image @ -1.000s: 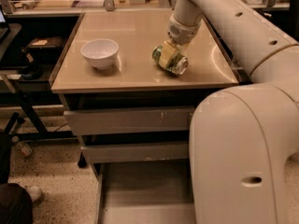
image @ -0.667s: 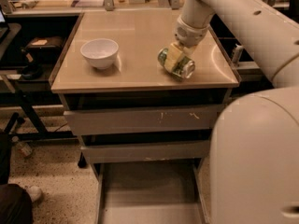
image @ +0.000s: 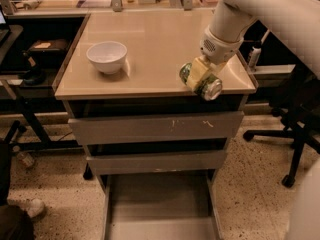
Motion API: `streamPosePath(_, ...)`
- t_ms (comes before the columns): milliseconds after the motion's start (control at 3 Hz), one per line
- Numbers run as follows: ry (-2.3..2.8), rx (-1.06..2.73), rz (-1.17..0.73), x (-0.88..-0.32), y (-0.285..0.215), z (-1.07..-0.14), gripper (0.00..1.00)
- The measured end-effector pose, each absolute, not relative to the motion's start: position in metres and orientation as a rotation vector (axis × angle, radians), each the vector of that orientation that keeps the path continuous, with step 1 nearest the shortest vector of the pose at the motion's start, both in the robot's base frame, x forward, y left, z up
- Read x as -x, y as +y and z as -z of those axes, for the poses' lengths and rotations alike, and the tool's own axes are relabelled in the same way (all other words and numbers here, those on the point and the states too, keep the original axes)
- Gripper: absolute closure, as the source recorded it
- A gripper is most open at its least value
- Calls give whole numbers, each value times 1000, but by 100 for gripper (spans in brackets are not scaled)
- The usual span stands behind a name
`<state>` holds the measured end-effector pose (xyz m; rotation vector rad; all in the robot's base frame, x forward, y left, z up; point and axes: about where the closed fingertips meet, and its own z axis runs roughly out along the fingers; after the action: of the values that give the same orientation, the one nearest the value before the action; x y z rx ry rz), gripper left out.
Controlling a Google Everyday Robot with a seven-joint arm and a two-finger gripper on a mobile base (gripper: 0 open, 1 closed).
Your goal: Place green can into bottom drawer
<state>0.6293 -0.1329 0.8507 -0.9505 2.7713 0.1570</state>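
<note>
The green can (image: pixel 201 83) lies on its side in my gripper (image: pixel 198 75), held over the front right edge of the beige tabletop (image: pixel 150 44), its silver end facing forward. The gripper's cream fingers are shut around the can's middle. The bottom drawer (image: pixel 160 204) stands pulled out below, lowest of three, showing its flat grey floor and thin side walls. The can is above and to the right of the drawer's opening.
A white bowl (image: pixel 106 57) sits on the left of the tabletop. The top drawer front with white scratch marks (image: pixel 155 128) and the middle drawer front (image: pixel 157 161) are shut. An office chair base (image: pixel 287 149) stands at the right, a dark desk (image: pixel 30 49) at the left.
The gripper has carried the can forward and to the right, from the tabletop's middle right to its front edge. The office chair base has also come into view as the arm moved.
</note>
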Motion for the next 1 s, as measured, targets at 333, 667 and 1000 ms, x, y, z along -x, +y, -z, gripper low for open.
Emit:
streamPosePath(333,2806,883,-244,-589,-125,-842,100)
streamPosePath(667,2825,893,-247,-583,-124,-833,100)
streamPosePath(1000,2825,893,-248,-583,-124,-833,100)
